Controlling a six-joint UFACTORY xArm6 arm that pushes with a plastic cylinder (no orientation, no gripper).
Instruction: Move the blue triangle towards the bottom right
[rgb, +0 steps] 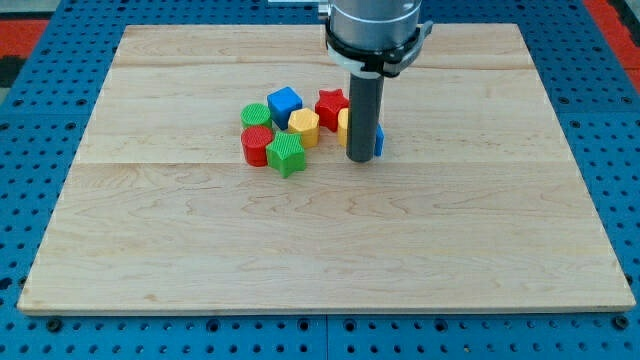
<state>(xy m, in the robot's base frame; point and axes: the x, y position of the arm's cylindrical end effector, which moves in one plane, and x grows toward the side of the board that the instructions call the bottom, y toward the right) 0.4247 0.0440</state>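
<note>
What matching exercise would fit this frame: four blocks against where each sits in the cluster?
Blocks:
1. blue cube
2. red cylinder
3. green star
4. blue triangle

Places:
A. bottom of the cluster, just right of the red cylinder
B. view's right end, mostly hidden behind my tip
C. top of the cluster, between the green cylinder and the red star
D. view's left end, below the green cylinder

Pairs: 1-C, 2-D, 3-A, 4-B

my tip (361, 158) touching blue triangle (378, 140), block cluster at view's left
</note>
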